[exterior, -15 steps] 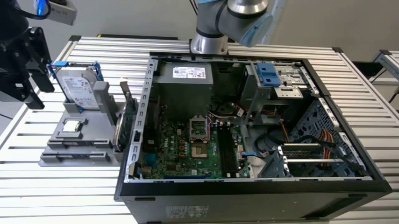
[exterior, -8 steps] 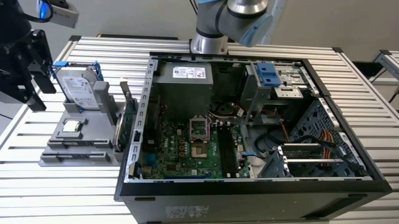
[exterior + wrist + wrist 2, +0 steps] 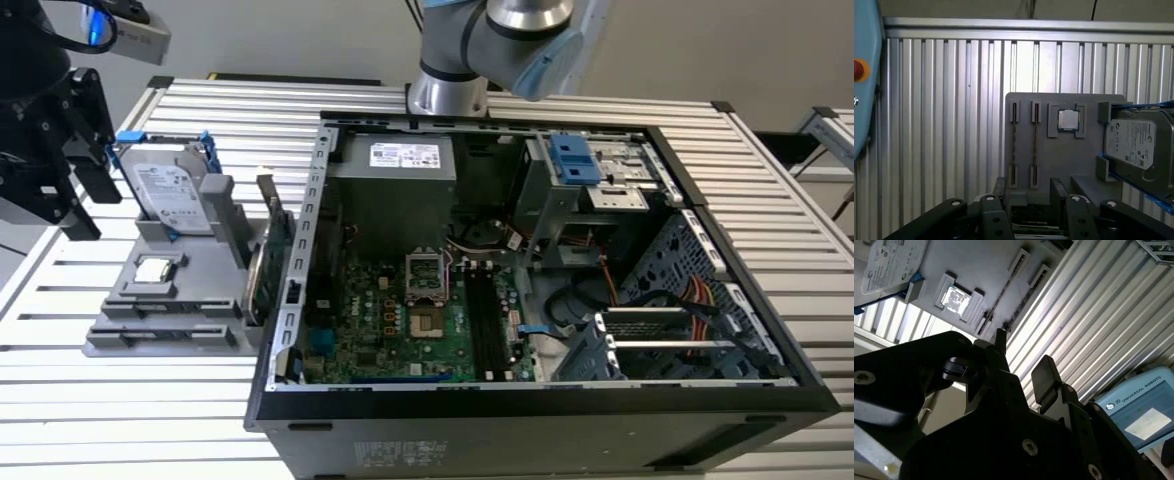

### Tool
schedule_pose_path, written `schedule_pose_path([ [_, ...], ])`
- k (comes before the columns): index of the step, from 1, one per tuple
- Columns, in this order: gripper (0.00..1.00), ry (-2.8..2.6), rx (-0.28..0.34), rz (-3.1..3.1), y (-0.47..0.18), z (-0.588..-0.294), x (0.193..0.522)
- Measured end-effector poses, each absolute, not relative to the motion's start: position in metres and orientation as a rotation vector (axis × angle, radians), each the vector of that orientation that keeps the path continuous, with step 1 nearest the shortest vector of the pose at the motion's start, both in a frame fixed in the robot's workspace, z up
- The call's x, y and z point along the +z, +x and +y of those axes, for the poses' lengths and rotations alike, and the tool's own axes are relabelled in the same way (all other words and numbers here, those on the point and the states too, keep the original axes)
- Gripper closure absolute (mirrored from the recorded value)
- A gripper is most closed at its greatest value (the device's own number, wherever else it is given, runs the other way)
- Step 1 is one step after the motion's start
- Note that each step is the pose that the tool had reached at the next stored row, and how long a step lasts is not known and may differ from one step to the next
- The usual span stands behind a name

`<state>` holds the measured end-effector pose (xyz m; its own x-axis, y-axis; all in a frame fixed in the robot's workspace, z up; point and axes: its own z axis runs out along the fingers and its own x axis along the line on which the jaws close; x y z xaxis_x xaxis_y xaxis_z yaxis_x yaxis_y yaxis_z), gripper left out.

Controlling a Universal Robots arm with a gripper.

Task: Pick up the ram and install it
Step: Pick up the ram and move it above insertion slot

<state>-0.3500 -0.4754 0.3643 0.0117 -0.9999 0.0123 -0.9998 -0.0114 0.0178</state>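
First wrist view: hand [image 3: 1028, 185] spread, empty, by holder [image 3: 1074, 155]; ram [image 3: 1034, 142] sits beside a twin stick [image 3: 1014, 142], misalignment could snag both.

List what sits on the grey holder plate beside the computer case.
Two ram sticks standing in slots, a processor chip and a hard drive. The fingers hide part of the holder plate.
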Motion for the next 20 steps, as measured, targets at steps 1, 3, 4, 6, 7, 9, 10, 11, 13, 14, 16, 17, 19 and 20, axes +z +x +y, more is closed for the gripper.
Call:
schedule_pose_path([
  [1, 0.0, 2.219, -0.005, -2.193, -0.35, -0.4754, 0.3641],
  [3, 0.0, 2.219, -0.005, -2.193, -0.35, -0.4754, 0.3641],
  [4, 0.0, 2.219, -0.004, -2.193, -0.3499, -0.4754, 0.3642],
  [6, 0.0, 2.219, -0.004, -2.193, -0.3499, -0.4754, 0.3641],
  [7, 0.0, 2.218, -0.004, -2.193, -0.3499, -0.4754, 0.3641],
  [9, 0.0, 2.217, -0.005, -2.194, -0.3499, -0.4754, 0.3637],
  [10, 0.0, 2.216, -0.005, -2.196, -0.3499, -0.4754, 0.3631],
  [11, 0.0, 2.214, -0.005, -2.197, -0.3499, -0.4754, 0.3628],
  [13, 0.0, 2.208, -0.005, -2.204, -0.3499, -0.4754, 0.3617],
  [14, 0.0, 2.204, -0.005, -2.208, -0.3499, -0.4754, 0.3612],
  [16, 0.0, 2.194, -0.005, -2.218, -0.35, -0.4754, 0.3596],
  [17, 0.0, 2.19, -0.005, -2.222, -0.35, -0.4754, 0.3587],
  [19, 0.0, 2.188, -0.004, -2.223, -0.3499, -0.4755, 0.3569],
  [20, 0.0, 2.188, -0.004, -2.223, -0.3499, -0.4754, 0.3559],
])
